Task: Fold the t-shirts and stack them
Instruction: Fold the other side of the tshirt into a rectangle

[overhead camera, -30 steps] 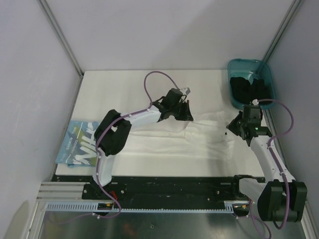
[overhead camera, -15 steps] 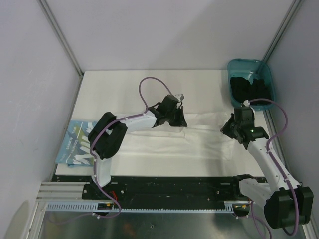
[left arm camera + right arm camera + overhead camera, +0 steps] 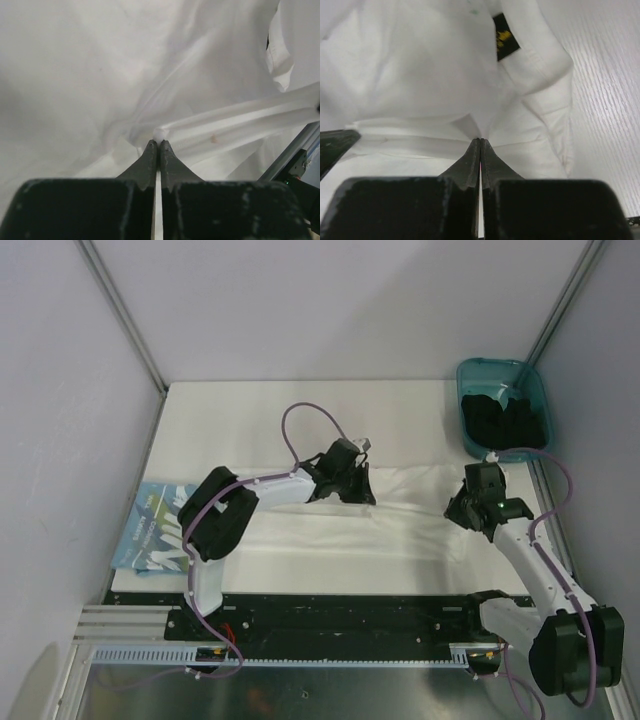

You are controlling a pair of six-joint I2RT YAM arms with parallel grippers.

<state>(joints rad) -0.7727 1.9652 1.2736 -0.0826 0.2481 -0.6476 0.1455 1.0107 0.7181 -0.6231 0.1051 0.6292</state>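
Note:
A white t-shirt (image 3: 400,520) lies stretched across the middle of the table, its print hidden. My left gripper (image 3: 352,488) is shut on a pinch of its cloth at the far edge; the left wrist view shows the cloth (image 3: 160,132) bunched at the closed tips. My right gripper (image 3: 470,508) is shut on the shirt's right end, near the collar with a black label (image 3: 506,36). A second folded t-shirt (image 3: 155,530) with a light-blue graphic and white letters lies at the table's left edge.
A teal plastic bin (image 3: 503,405) holding dark cloth stands at the back right corner. The white table (image 3: 250,410) ends at a black rail in front. Grey walls close in on the left, back and right.
Both grippers have moved toward the near side with the shirt's far edge, the left also a little leftward. The cloth between them has been pulled over.

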